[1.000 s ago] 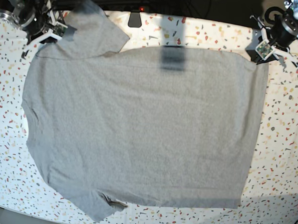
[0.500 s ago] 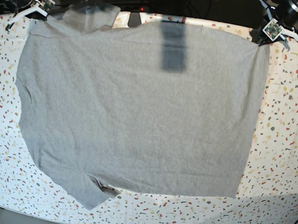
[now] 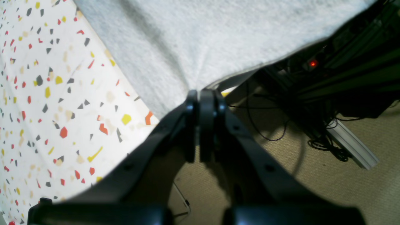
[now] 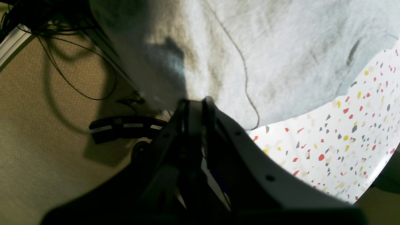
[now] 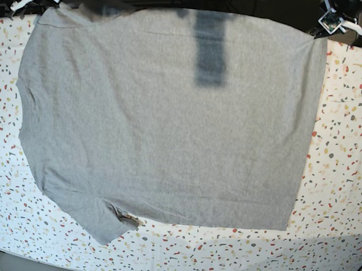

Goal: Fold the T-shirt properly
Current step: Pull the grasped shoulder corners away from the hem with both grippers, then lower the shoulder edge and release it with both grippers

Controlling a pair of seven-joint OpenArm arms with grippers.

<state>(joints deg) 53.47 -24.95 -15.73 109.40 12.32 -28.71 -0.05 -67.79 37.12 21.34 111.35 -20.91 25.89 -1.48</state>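
The shirt (image 5: 163,122) has been dragged toward the counter's (image 5: 342,180) far edge over the last second; its top border now hangs past that edge and the far sleeve is nearly gone from sight. This looks like spreading before the first fold. Both arms reach beyond the far corners, the left hand (image 3: 203,95) and right hand (image 4: 195,103) each pinched shut on the shirt's edge.

White terrazzo table (image 5: 344,150) under me, flecked red, yellow, grey. T-shirt (image 5: 169,123) lies spread on it, plain grey side up, covering most of the top; bare table shows at 3, 6 and 9 o'clock.
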